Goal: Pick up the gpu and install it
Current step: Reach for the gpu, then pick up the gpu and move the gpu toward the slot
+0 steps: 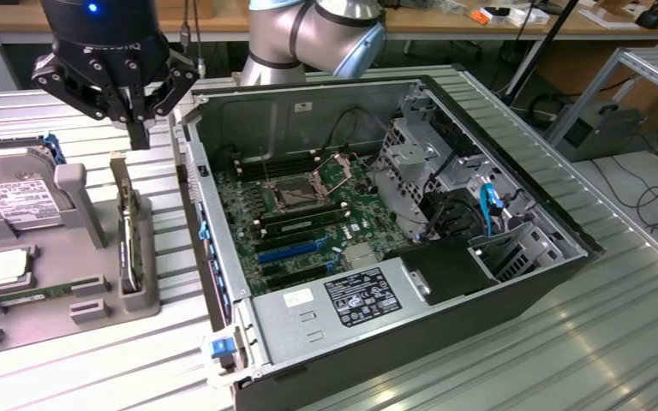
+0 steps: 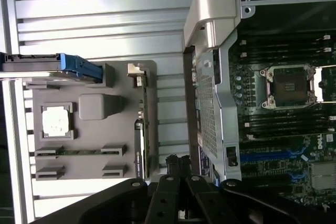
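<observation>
On the exterior view's left, the grey moulded parts tray (image 1: 92, 298) holds the thin black gpu card (image 1: 134, 240) standing on edge in its slot, not yet picked up. The black gripper (image 1: 138, 137) hovers just above it, jaws clenched on nothing. Rightward, the open black computer case (image 1: 558, 218) shows its blue expansion slots (image 1: 289, 251) unfilled, so installation remains.

gpu (image 1: 133, 248) on tray (image 1: 98, 261) beside case (image 1: 295, 120)
</observation>
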{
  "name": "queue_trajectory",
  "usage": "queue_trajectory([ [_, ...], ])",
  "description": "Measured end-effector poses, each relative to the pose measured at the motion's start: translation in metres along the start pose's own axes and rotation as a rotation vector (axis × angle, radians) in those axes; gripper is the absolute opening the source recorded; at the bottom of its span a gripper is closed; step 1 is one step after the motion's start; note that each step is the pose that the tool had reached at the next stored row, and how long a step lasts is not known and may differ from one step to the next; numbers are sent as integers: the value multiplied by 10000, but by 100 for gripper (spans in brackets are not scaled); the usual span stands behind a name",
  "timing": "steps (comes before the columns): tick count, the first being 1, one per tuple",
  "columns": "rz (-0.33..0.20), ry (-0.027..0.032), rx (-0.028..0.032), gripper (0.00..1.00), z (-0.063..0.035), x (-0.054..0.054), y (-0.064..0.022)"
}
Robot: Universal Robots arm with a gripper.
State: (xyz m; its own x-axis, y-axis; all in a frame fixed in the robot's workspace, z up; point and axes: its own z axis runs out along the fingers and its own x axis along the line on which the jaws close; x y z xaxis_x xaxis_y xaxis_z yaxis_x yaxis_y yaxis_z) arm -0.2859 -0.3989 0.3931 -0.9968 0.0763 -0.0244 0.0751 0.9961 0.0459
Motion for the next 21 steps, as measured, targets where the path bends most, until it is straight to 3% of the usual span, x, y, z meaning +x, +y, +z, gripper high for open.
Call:
queue_trajectory([
  [16,0,1,0,11,-1,17,-1],
  [20,0,1,1,36,-1,17,-1],
  [21,0,1,1,36,-1,17,-1],
])
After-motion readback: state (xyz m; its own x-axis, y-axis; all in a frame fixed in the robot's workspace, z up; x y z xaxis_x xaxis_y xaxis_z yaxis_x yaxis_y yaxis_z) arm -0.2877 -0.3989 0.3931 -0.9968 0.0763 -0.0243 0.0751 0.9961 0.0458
